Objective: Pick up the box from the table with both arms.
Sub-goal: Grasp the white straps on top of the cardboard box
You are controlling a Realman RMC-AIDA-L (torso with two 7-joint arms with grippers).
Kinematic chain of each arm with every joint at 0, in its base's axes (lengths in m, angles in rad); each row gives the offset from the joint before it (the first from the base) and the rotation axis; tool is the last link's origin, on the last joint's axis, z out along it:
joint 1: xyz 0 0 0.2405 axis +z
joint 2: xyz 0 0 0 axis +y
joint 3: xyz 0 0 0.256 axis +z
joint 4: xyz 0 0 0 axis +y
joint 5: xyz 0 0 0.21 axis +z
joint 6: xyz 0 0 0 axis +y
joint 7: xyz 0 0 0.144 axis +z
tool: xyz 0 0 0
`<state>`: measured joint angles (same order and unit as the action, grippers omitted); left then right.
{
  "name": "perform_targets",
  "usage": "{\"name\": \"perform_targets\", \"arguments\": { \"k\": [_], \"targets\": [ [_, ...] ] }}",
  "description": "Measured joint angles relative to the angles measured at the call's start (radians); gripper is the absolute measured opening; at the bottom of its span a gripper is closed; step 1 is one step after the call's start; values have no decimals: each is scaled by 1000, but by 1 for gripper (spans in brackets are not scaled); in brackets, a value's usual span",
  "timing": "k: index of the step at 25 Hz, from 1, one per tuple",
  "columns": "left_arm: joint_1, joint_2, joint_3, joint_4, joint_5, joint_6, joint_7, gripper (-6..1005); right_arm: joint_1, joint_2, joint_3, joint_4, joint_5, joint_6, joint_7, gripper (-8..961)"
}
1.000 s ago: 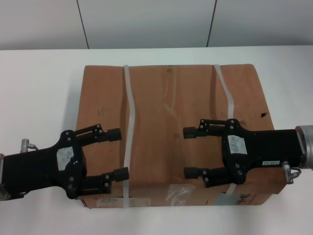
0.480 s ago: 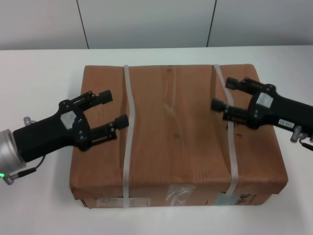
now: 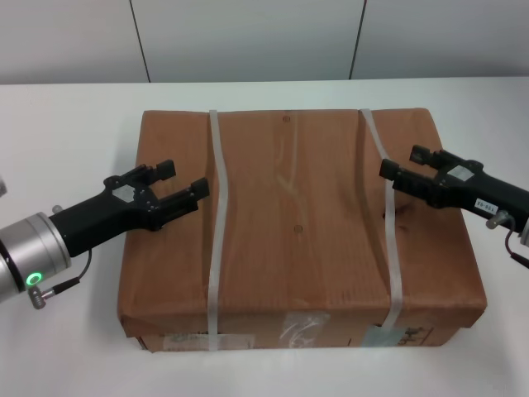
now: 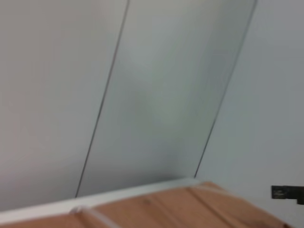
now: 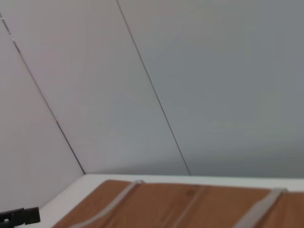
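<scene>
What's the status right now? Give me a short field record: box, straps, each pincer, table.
box: brown carton, flat on the table, not lifted
straps: two pale bands across the top, left strap, right strap
left pincer: open, over the box's left edge, nothing gripped
right pincer: open, over the box's right part by the right strap, nothing gripped
near side: labels and clear tape

A pale grey panelled wall (image 3: 248,37) stands behind the work area. Thin dark vertical seams (image 3: 140,40) divide the wall into wide panels; two seams are visible in the head view. Both wrist views show the same panels and seams at a slant. The surface appears matte, though this is hard to confirm. Lighting is even and diffuse.
</scene>
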<state>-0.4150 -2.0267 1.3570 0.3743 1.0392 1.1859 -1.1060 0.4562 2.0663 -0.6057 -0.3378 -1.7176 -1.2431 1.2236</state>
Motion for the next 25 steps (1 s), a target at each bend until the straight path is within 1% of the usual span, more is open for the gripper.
{"name": "perform_targets", "arguments": {
  "k": [3,6,12,17,25],
  "targets": [
    [-13,-5,0,-10,18,-35,-35,799,8,0,-14,22,-4,30,9,836],
    [-29,-6,0,-27,28,-58,-65,798,26,0,-51,41,-4,66,22,835],
    [-82,-6,-1,-82,52,-62,-114,798,77,4,-95,90,-4,122,36,835],
    [-115,-11,2,-94,95,-74,-165,797,105,7,-111,110,-4,137,34,835],
    [-161,-12,31,-106,117,-90,-244,782,130,12,-120,119,-2,145,31,836]
  ]
}}
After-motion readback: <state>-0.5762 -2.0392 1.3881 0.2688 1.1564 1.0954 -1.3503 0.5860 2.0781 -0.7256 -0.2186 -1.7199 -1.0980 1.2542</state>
